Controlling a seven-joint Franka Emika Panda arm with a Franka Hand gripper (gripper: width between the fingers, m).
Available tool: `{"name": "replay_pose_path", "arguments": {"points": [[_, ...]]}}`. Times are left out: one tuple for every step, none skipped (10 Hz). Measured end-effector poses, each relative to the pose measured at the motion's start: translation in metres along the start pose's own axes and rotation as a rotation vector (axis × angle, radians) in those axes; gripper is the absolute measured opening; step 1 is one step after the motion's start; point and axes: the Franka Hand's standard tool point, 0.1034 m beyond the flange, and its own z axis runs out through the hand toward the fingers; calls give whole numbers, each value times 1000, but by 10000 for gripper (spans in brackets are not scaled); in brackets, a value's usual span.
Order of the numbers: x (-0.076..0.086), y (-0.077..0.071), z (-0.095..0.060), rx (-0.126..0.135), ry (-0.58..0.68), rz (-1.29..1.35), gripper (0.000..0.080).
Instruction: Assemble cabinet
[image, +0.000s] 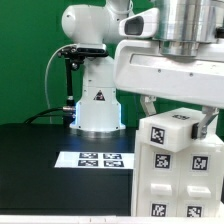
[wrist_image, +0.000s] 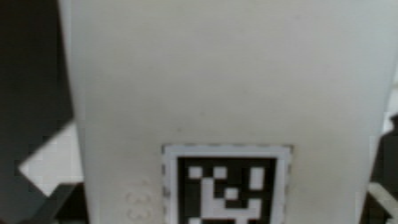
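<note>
The cabinet is a white box of flat panels with black-and-white tags, at the exterior view's lower right, close to the camera. My gripper comes down onto its top, with a dark finger on one side and the other finger on the opposite side, shut on the upper part. In the wrist view a white cabinet panel with one tag fills the picture, between the jaws of my gripper. Two white knobs show on the cabinet's front in the exterior view.
The marker board lies flat on the black table. The white robot pedestal with a black triangle logo stands behind it. A green wall is at the back.
</note>
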Motion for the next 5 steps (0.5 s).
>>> {"name": "replay_pose_path", "arguments": {"points": [[1, 0, 2, 36, 11, 161, 562], [0, 1, 2, 50, 13, 241, 562], [0, 0, 1, 51, 12, 289, 562], [0, 0, 1, 53, 10, 358, 562], [0, 0, 1, 55, 5, 432, 562]]}}
